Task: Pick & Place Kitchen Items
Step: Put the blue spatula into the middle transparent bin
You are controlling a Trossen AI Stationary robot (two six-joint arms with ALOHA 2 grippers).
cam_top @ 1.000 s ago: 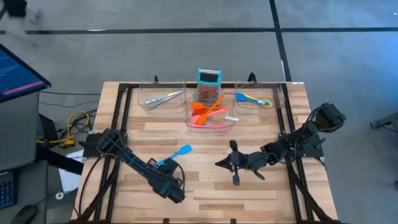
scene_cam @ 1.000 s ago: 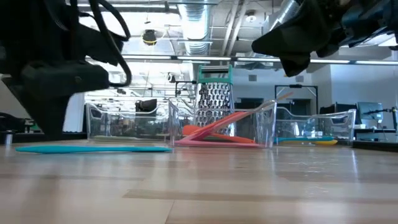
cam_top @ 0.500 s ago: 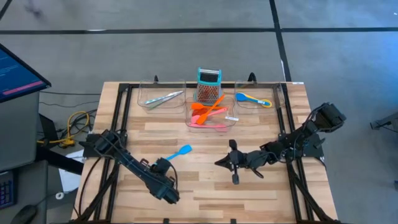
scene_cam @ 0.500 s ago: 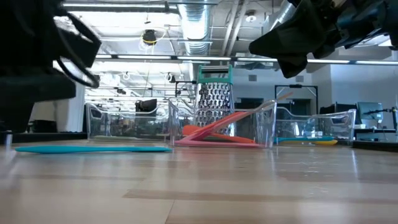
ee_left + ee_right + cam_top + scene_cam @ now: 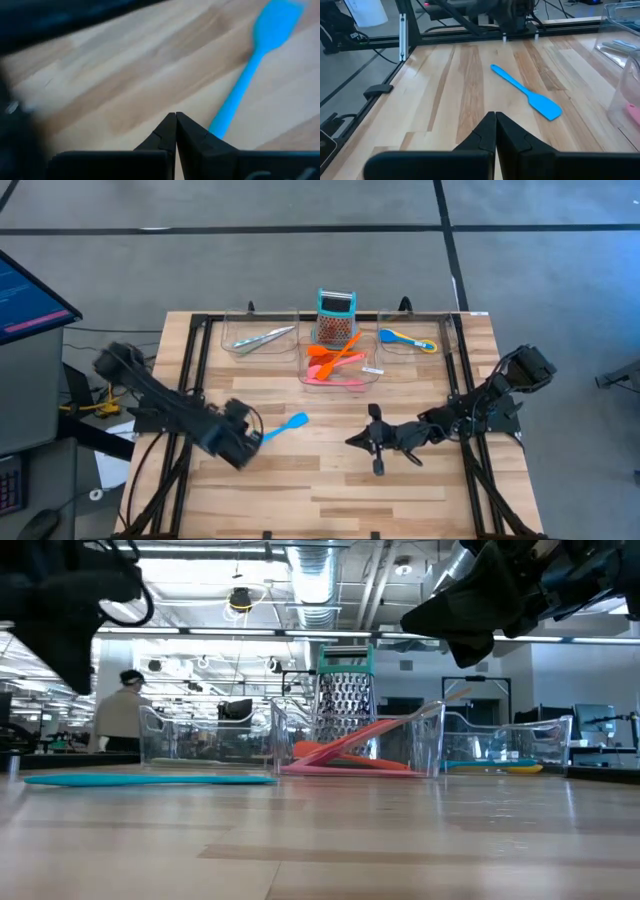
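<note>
Beside the blue spatula (image 5: 287,424), left gripper (image 5: 250,442) closed, empty

spatula (image 5: 288,423): bright blue, one flat colour
counter (image 5: 330,480): pale wood planks, streaked tan and honey grain
frame (image 5: 192,360): black rails along the counter's sides
trays (image 5: 395,317): clear, colourless
tongs (image 5: 260,338): silvery
grater (image 5: 336,318): teal top, metal body dotted with holes
middle tray's utensils (image 5: 335,360): orange, red and pink
right tray's utensils (image 5: 408,338): blue and yellow
left tool (image 5: 176,131): black
right tool (image 5: 495,131): black
arms (image 5: 470,412): dark, near black
floor (image 5: 300,260): grey with dark lines
cables (image 5: 118,380): yellow, beside the counter
</note>
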